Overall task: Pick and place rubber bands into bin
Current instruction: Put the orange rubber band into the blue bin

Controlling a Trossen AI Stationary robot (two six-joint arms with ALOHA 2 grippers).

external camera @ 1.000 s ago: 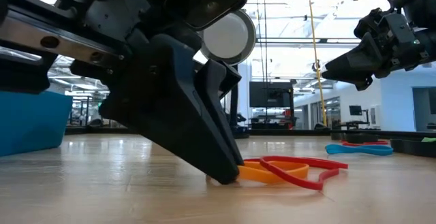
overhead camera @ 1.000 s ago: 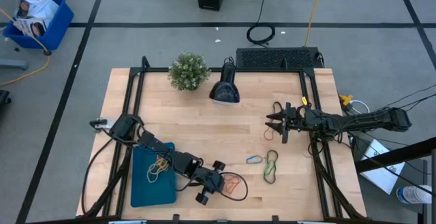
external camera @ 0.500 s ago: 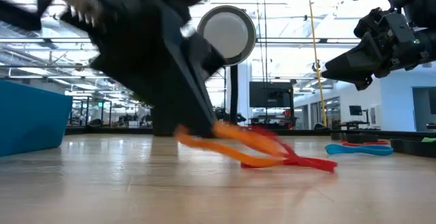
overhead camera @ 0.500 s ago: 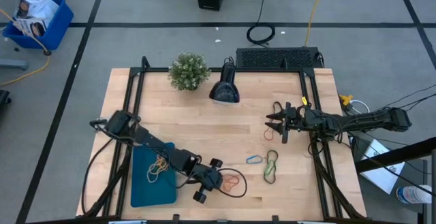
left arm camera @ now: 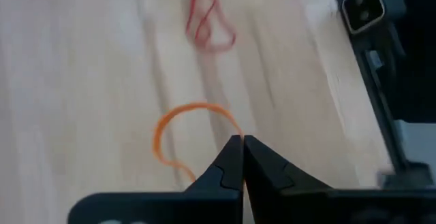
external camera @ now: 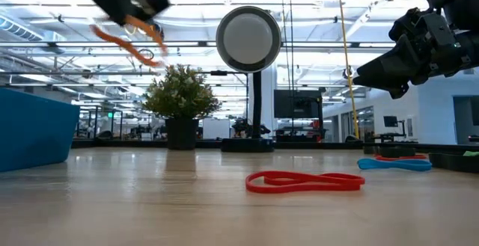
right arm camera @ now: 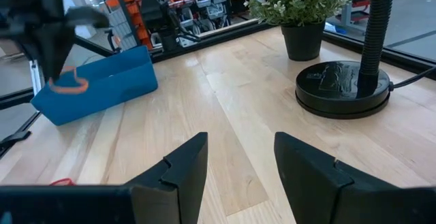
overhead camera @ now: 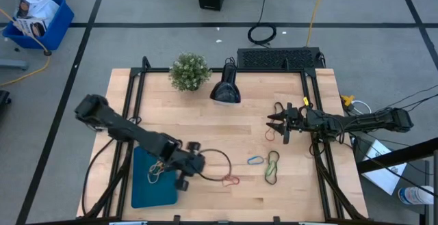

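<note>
Bin [overhead camera: 142, 187] sits on the bench [overhead camera: 198, 119] at front left, some rubber bands [overhead camera: 159, 167] inside it. Left gripper [overhead camera: 198, 162] just right of the bin, above the bench, a band [left arm camera: 178, 132] hanging from it. Loose band [overhead camera: 230, 180] lies right of that gripper. More bands [overhead camera: 272, 167] further right. Plant [overhead camera: 189, 71] and lamp [overhead camera: 225, 88] at the rear. Right gripper [overhead camera: 272, 124] at right centre.

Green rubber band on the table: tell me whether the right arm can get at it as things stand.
Probably yes. The green rubber band lies together with a black band, with only a small blue band beside them. The right gripper hovers open nearby, with nothing between them. The left gripper is away by the bin, holding an orange band.
</note>
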